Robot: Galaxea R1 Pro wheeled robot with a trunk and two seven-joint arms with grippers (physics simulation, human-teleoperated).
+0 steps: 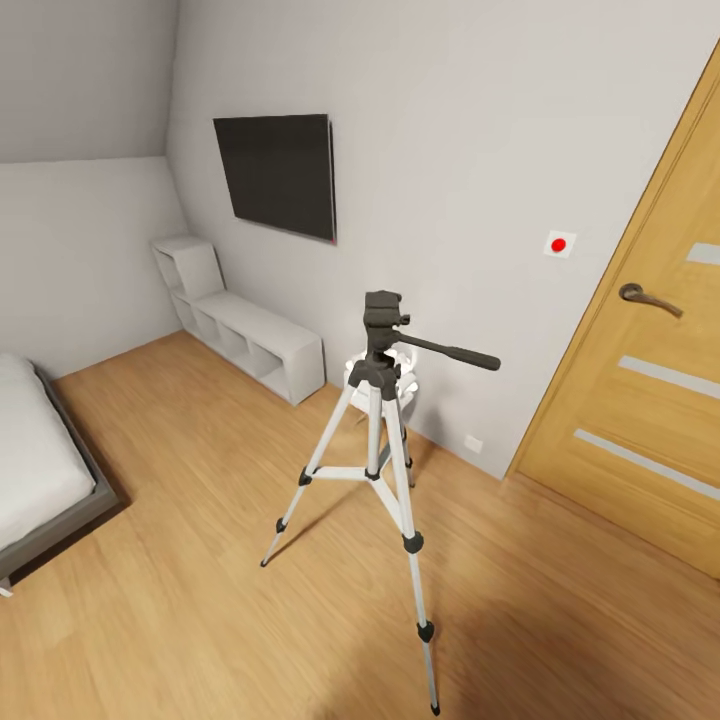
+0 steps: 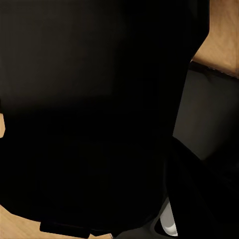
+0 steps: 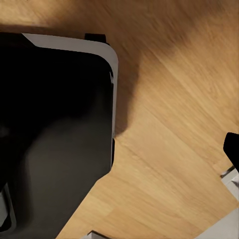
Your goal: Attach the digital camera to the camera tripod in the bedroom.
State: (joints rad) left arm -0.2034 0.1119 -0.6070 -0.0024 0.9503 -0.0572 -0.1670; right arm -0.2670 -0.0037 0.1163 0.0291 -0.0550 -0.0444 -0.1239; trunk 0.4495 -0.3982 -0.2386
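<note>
The camera tripod [image 1: 375, 440] stands upright on the light wood floor [image 1: 200, 560] in the middle of the head view, its three silver-white legs spread and its black pan head on top, the long black handle [image 1: 450, 352] reaching out toward the wooden door [image 1: 640, 390]. Just behind it, partly hidden by the legs, sits a small white lamp [image 1: 400, 375] near the wall. On that wall hang a dark TV [image 1: 278, 175] and a white wall plate [image 1: 560, 243] with a red dot. White cube shelves [image 1: 240, 325] run along the wall base, and the corner of a low grey bed [image 1: 40, 470] shows nearer, on the left.

The left wrist view shows a dark body [image 2: 94, 114] close up with slivers of floor, and the right wrist view a black, white-edged body [image 3: 59, 129] over the wood floor. Neither gripper's fingers can be made out, so their opening cannot be told, nor the tripod's place relative to them.
</note>
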